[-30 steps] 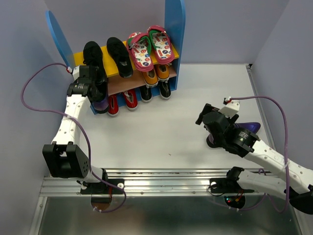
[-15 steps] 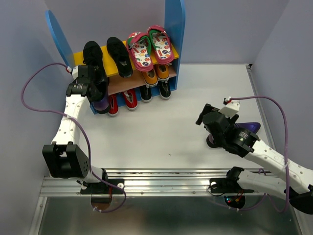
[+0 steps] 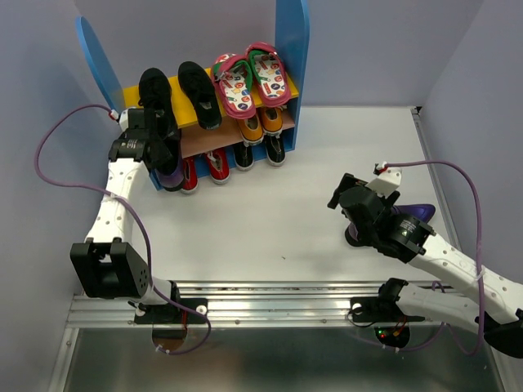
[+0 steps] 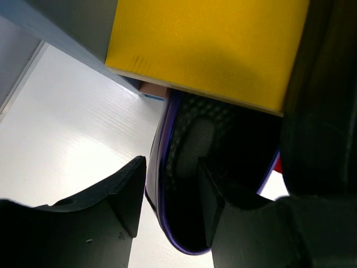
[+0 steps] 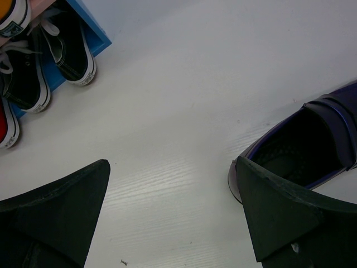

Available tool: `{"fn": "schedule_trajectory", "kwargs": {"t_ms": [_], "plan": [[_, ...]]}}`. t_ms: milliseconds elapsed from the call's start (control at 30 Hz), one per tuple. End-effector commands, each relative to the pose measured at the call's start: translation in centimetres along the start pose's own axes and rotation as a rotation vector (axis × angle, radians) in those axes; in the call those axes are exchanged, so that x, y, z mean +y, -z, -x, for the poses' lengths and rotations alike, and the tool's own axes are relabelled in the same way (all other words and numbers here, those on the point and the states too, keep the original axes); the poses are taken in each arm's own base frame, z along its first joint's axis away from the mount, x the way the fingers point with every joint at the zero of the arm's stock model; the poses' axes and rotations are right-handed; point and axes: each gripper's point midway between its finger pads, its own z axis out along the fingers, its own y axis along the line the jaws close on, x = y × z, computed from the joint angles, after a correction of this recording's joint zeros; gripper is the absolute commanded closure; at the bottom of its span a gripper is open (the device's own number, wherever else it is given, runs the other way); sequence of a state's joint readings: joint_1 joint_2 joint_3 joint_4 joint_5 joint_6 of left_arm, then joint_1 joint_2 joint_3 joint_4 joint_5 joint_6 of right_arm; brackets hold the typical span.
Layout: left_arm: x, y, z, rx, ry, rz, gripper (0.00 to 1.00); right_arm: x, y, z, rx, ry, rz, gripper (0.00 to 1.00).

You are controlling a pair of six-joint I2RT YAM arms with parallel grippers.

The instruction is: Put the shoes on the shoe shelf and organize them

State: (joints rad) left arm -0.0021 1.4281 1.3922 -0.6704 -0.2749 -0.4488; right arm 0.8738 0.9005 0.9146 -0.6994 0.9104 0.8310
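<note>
We see the left gripper [image 4: 170,180] loosen around the purple loafer [image 4: 189,139].
Its half-parted jaws straddle the loafer's wall, so withdrawing could drag it off the shoe shelf [image 4: 206,44]; the right gripper [image 5: 173,190] gapes empty.

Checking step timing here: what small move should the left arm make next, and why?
Probably ease the left gripper up and back off the shoe: its jaws stand parted astride the side wall of the purple loafer, which already sits under the yellow top board of the shoe shelf.
</note>
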Motion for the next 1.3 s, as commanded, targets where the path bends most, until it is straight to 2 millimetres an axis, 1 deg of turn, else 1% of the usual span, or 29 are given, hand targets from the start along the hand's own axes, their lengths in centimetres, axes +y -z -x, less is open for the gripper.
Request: {"fn": "schedule_trajectory", "kwargs": {"t_ms": [0, 233, 333, 467, 567, 633, 700, 733, 767, 833, 1033, 1100, 1267], "plan": [[-0.5, 2.0, 4.7, -0.163, 0.049, -0.063, 0.47, -0.2, 0.3, 1.2, -0.041, -0.031, -0.009, 0.0], [0.0, 3.0, 3.9, -0.15, 0.042, -0.066, 0.47, -0.1, 0.3, 1.0, -0.032, -0.032, -0.005, 0.0], [0.3, 3.9, 3.8, -0.156, 0.041, -0.076, 0.43, 0.1, 0.3, 1.0, -0.031, -0.032, -0.004, 0.0], [0.5, 5.1, 3.6, -0.159, 0.044, -0.096, 0.43, 0.1, 0.2, 0.9, -0.026, -0.027, -0.005, 0.0], [0.8, 5.6, 3.0, -0.151, 0.041, -0.104, 0.43, 0.2, 0.1, 0.8, -0.023, -0.028, -0.006, 0.0], [0.9, 5.6, 2.2, -0.132, 0.036, -0.109, 0.43, 0.2, 0.1, 0.7, -0.023, -0.028, -0.006, 0.0], [0.8, 6.1, 1.7, -0.128, 0.036, -0.14, 0.43, 0.2, 0.1, 0.6, -0.021, -0.023, -0.008, 0.0], [0.9, 5.9, 1.1, -0.117, 0.033, -0.143, 0.43, 0.2, 0.1, 0.6, -0.02, -0.025, -0.007, 0.0], [0.9, 6.3, 1.0, -0.119, 0.036, -0.153, 0.43, 0.2, 0.0, 0.6, -0.019, -0.023, -0.008, 0.0], [1.0, 6.1, 0.3, -0.108, 0.036, -0.16, 0.43, 0.3, -0.1, 0.4, -0.016, -0.021, -0.009, 0.0], [1.2, 6.0, -0.7, -0.085, 0.064, -0.158, 0.44, 0.6, -0.2, 0.3, -0.011, -0.014, -0.008, 0.0], [1.2, 6.0, -0.7, -0.09, 0.081, -0.158, 0.44, 0.7, -0.2, 0.3, -0.011, -0.016, -0.006, 0.0], [1.0, 4.7, -1.7, -0.052, 0.1, -0.147, 0.44, 0.7, -0.2, 0.3, -0.012, -0.017, -0.005, 0.0]]}}
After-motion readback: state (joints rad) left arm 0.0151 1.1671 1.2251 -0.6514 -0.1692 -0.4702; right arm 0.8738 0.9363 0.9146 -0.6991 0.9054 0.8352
